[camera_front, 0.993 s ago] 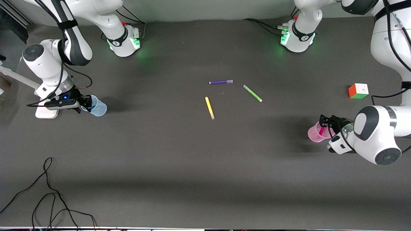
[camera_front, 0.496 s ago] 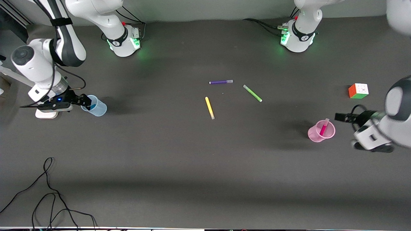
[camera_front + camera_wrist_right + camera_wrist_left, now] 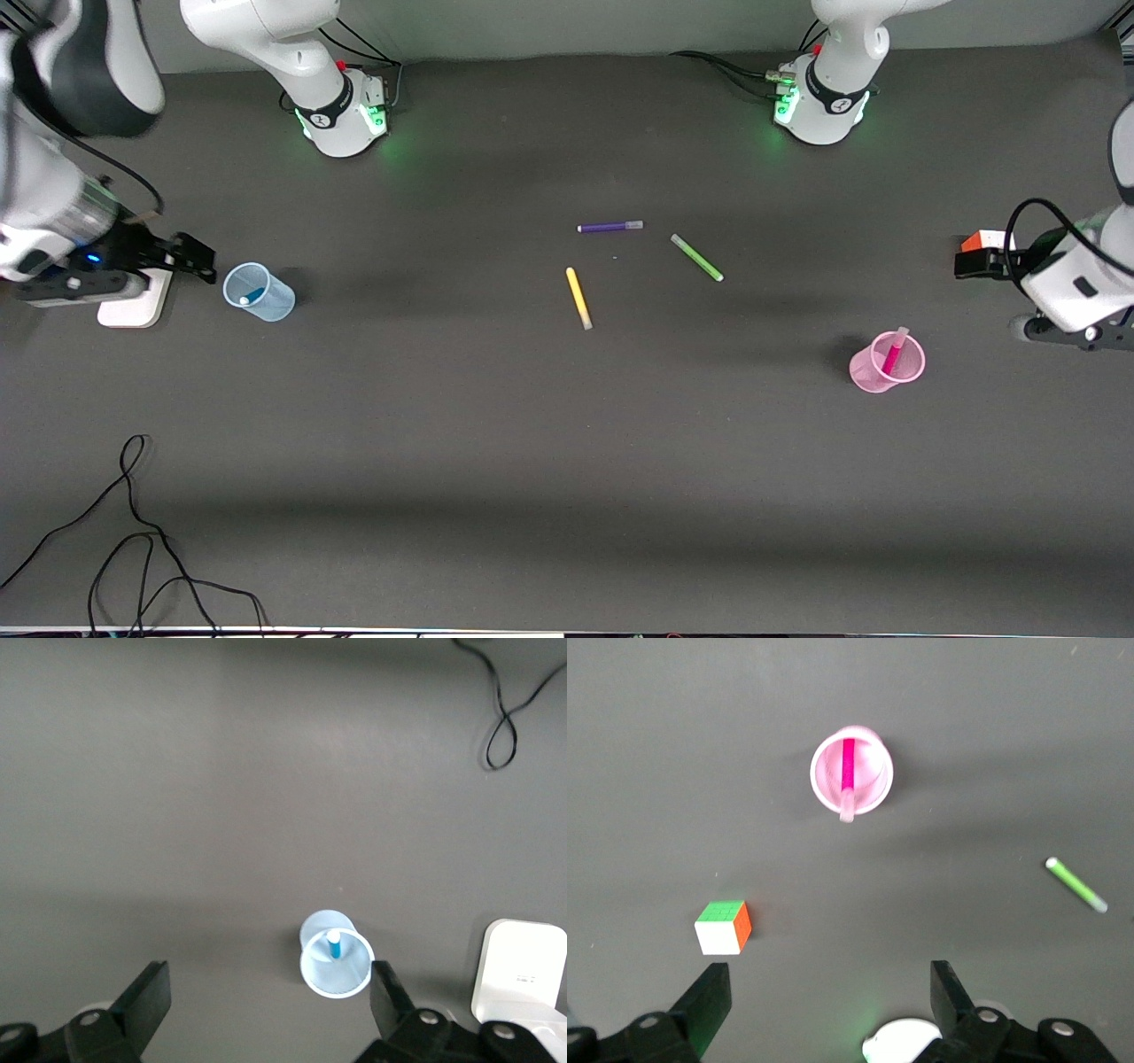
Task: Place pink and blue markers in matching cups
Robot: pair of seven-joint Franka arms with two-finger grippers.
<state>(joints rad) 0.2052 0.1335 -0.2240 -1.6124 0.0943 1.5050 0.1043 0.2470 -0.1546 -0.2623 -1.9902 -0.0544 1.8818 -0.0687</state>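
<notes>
The pink marker [image 3: 893,353] stands tilted inside the pink cup [image 3: 873,374] at the left arm's end of the table; both show in the left wrist view, marker [image 3: 849,771] in cup [image 3: 873,784]. The blue marker [image 3: 251,294] stands inside the pale blue cup [image 3: 270,304] at the right arm's end; the right wrist view shows the marker [image 3: 334,945] in the cup [image 3: 337,972]. My left gripper [image 3: 967,264] is open and empty, raised over the cube. My right gripper [image 3: 193,259] is open and empty, raised beside the blue cup.
A purple marker [image 3: 609,227], a green marker [image 3: 696,258] and a yellow marker [image 3: 578,298] lie mid-table. A colour cube [image 3: 977,240] sits under the left gripper. A white block [image 3: 133,308] lies by the right gripper. A black cable [image 3: 133,532] lies near the front camera.
Both grippers let go of the markers, which now stand in their cups, and both arms rose and drew back from the cups toward the table's ends.
</notes>
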